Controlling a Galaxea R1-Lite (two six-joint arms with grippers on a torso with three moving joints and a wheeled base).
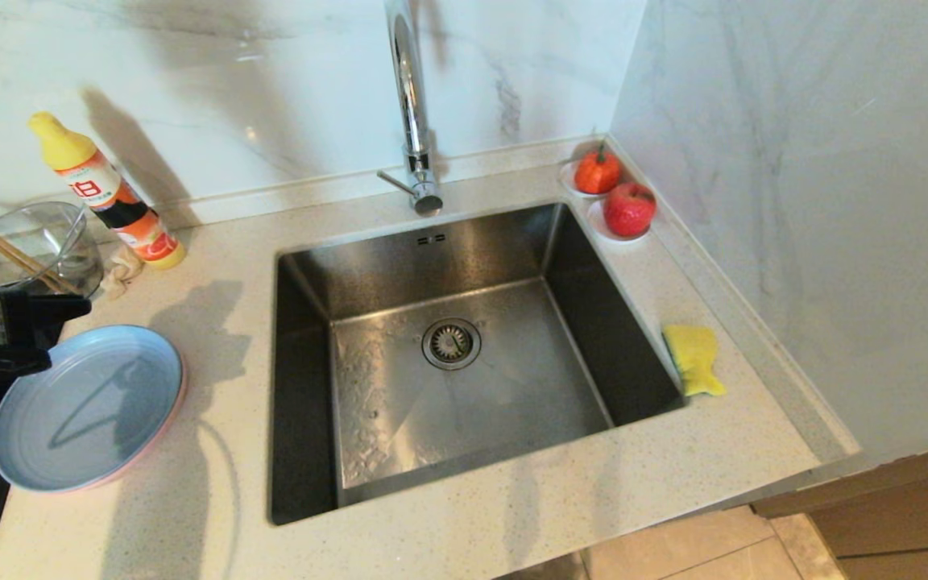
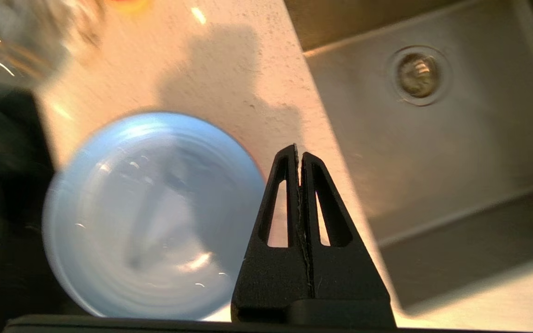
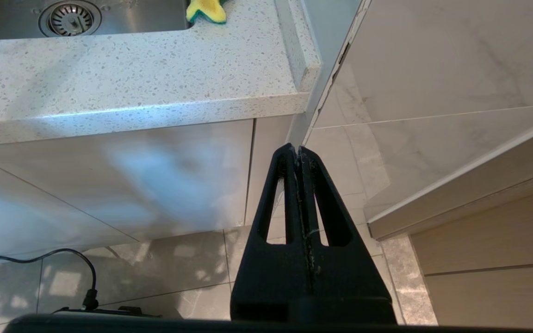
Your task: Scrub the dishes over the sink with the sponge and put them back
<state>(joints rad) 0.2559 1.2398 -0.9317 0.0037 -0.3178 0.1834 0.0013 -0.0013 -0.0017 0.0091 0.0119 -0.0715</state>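
Note:
A light blue plate [image 1: 85, 407] [image 2: 155, 217] lies on the counter left of the sink [image 1: 448, 354], stacked on a pink plate whose rim [image 1: 159, 445] peeks out beneath it. The yellow sponge [image 1: 693, 358] [image 3: 206, 10] rests on the counter by the sink's right edge. My left gripper [image 1: 77, 307] [image 2: 299, 152] hovers at the far left, above the blue plate's back rim, shut and holding nothing. My right gripper [image 3: 299, 150] hangs parked beyond the counter's front edge, shut and empty, over the floor tiles.
A tall chrome faucet [image 1: 412, 105] rises behind the sink. A yellow-capped bottle [image 1: 105, 193] and a glass bowl [image 1: 29, 242] with chopsticks stand at the back left. Two red fruits on saucers [image 1: 615, 193] sit in the back right corner by the wall.

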